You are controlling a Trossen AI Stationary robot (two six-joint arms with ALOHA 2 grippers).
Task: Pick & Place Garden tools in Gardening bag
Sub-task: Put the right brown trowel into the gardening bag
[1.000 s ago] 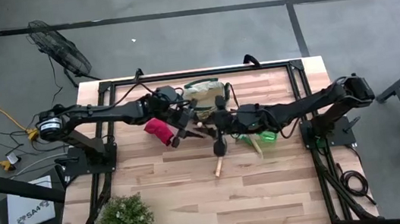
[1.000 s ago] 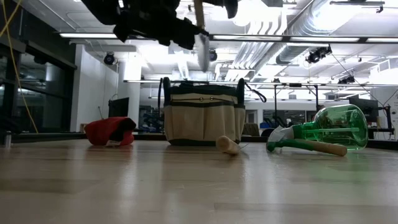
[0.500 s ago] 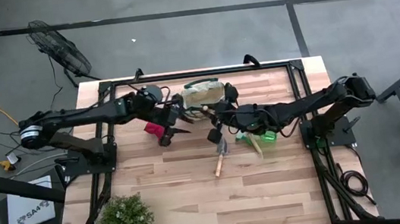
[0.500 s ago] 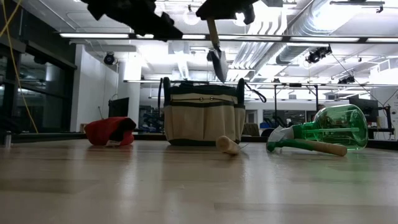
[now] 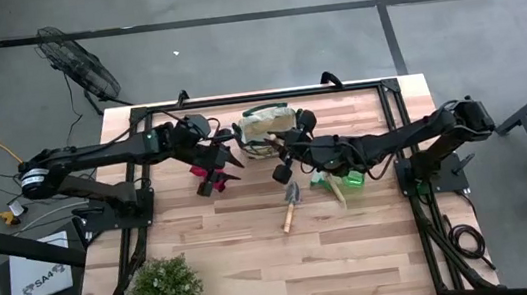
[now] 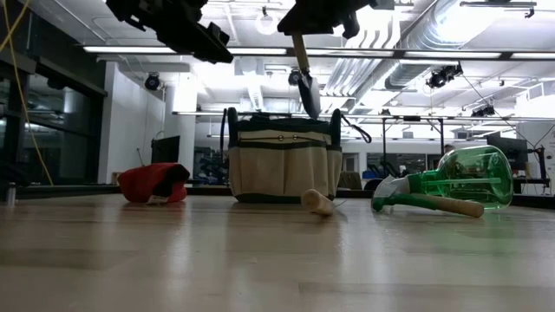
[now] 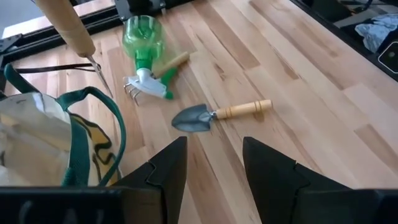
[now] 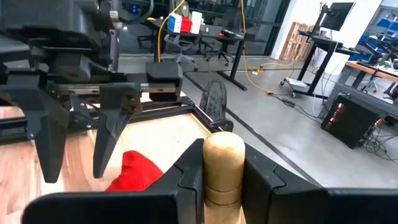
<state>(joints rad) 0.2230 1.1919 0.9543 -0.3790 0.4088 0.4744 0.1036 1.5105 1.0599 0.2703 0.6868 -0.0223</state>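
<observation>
The gardening bag [image 5: 269, 125] is our landmark: just over its rim we see the right gripper [image 6: 299, 33] clamping a trowel [image 6: 305, 80] by its wooden handle, blade down. Left of the bag, the left gripper [image 5: 222, 161] hangs spread and empty above the red cloth [image 6: 153, 183]. Another trowel [image 5: 290, 203] and the sprayer [image 6: 455, 178] lie on the table [image 5: 257, 259] nearby.
</observation>
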